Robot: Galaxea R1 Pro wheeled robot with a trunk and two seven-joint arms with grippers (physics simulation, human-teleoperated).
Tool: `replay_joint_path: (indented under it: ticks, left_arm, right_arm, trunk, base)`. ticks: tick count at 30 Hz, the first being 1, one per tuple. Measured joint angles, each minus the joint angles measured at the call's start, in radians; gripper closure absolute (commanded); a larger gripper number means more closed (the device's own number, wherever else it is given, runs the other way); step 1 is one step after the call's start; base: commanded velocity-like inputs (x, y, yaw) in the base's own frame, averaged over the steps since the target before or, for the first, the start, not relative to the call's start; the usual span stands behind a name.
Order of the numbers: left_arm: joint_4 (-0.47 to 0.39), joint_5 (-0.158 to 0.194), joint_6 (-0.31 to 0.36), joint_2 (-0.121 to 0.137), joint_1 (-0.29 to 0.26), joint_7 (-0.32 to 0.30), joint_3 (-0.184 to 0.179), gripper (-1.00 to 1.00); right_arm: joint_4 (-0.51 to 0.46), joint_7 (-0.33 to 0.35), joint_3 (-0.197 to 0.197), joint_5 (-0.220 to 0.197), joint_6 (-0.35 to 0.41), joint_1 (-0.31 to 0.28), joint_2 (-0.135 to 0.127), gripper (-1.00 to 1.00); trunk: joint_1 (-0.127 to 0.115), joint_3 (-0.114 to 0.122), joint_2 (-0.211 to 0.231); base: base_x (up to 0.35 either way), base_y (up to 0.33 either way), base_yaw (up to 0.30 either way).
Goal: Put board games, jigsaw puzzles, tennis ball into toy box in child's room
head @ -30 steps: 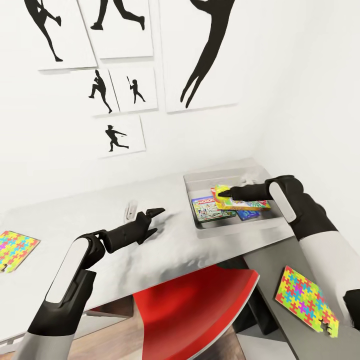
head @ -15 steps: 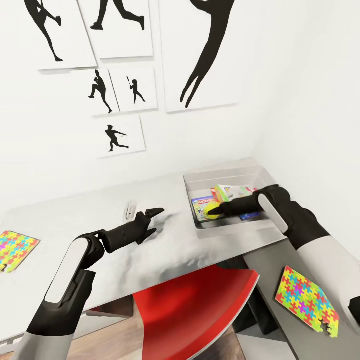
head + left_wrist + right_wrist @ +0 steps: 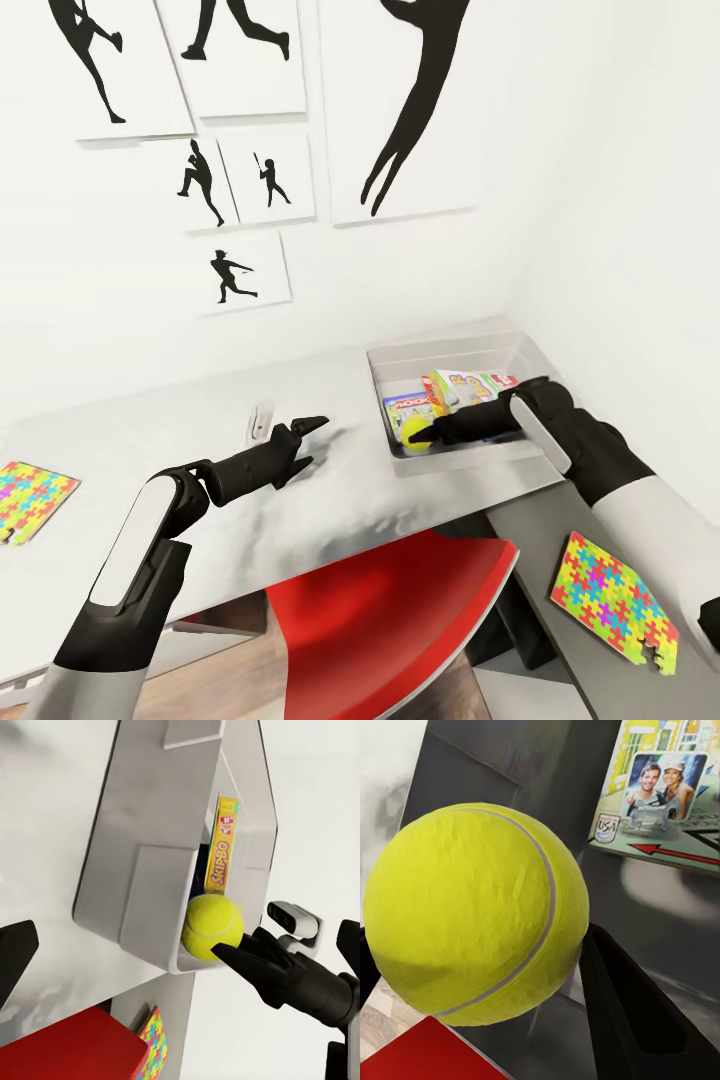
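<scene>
The toy box (image 3: 440, 352) stands on the table (image 3: 180, 470) at the right end of its light grey top. Inside it lie the MONOPOLY board game (image 3: 407, 407) and the SKIP BO board game (image 3: 466, 385). My right gripper (image 3: 424, 432) is shut on the tennis ball (image 3: 412, 432) at the box's front left corner. The right wrist view has the ball (image 3: 476, 915) close up, with the MONOPOLY box (image 3: 667, 795) behind it. My left gripper (image 3: 308, 442) hangs open over the table, left of the box. Two jigsaw puzzles lie flat: one (image 3: 28, 498) far left, one (image 3: 610, 598) on the dark wing.
A red chair (image 3: 390, 610) sits tucked under the table's front edge between my arms. A small white object (image 3: 262, 420) lies on the table near my left gripper. White walls with black silhouette pictures (image 3: 410, 110) close off the back and right.
My right gripper has carried the tennis ball from the middle of the toy box toward its front left corner, uncovering the SKIP BO box. My left arm has stayed still.
</scene>
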Motion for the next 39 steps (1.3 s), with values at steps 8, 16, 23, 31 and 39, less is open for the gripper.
replay_joint_path:
  ticks: [8,16,23,31,39]
  left_arm:
    - [0.000,-0.001,0.000,0.000,0.000,0.000,0.000,-1.00]
    - [0.000,0.000,0.000,0.000,0.000,0.000,0.000,-1.00]
    - [-0.001,0.000,0.000,0.000,0.000,0.000,0.000,-1.00]
    - [-0.001,0.000,0.000,0.000,0.000,0.000,0.000,-1.00]
    - [-0.001,0.001,0.000,0.000,0.000,0.000,0.000,-1.00]
  right_arm:
    - [0.000,0.003,0.003,0.004,0.000,0.009,0.000,1.00]
    - [0.003,0.003,0.003,0.007,0.000,0.011,0.002,1.00]
    - [0.007,-0.001,0.003,0.008,0.000,0.011,0.009,1.00]
    - [0.014,-0.006,0.003,0.009,0.000,0.011,0.014,1.00]
    - [0.017,-0.007,-0.001,0.010,0.000,0.010,0.016,1.00]
  trunk:
    - [0.000,0.000,0.000]
    - [0.000,0.000,0.000]
    - [0.000,0.000,0.000]
    - [0.000,0.000,0.000]
    - [0.000,0.000,0.000]
  base:
    - [0.000,0.000,0.000]
    - [0.000,0.000,0.000]
    - [0.000,0.000,0.000]
    - [0.000,0.000,0.000]
    - [0.000,0.000,0.000]
